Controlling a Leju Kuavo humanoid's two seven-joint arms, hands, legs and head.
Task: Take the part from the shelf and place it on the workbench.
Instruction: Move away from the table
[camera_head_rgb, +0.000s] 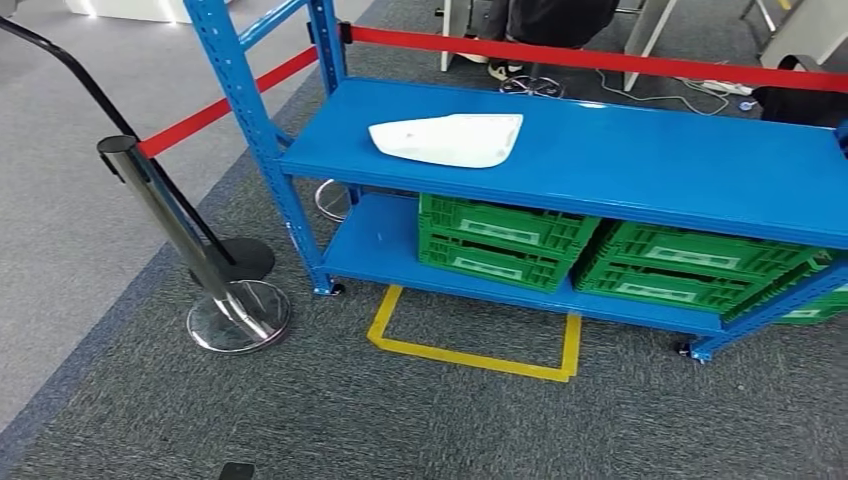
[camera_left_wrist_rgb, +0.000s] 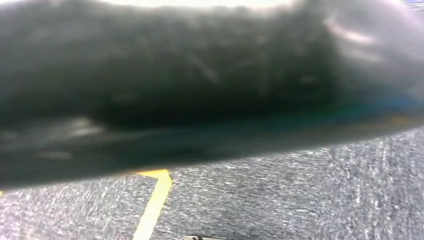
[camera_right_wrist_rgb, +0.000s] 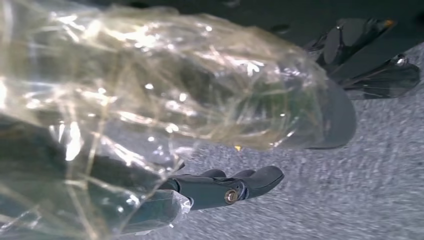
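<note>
A white, flat, curved part (camera_head_rgb: 450, 140) lies on the top board of the blue shelf (camera_head_rgb: 650, 165), towards its left end. Nothing touches the part. In the right wrist view my right hand (camera_right_wrist_rgb: 220, 150) hangs over the grey carpet, wrapped in clear plastic film. Its dark fingers (camera_right_wrist_rgb: 227, 189) are stretched out and apart, with nothing in them. A dark blurred mass (camera_left_wrist_rgb: 200, 85) covers most of the left wrist view, above the carpet. I cannot tell there how my left hand's fingers stand.
Stacks of green crates (camera_head_rgb: 500, 240) (camera_head_rgb: 690, 265) sit on the shelf's lower board. A chrome stanchion (camera_head_rgb: 170, 215) with a red belt (camera_head_rgb: 215, 112) stands left of the shelf. Another red belt (camera_head_rgb: 600, 58) runs behind it. Yellow tape (camera_head_rgb: 470, 355) marks the carpet in front. A person's feet (camera_head_rgb: 500, 70) show at the back.
</note>
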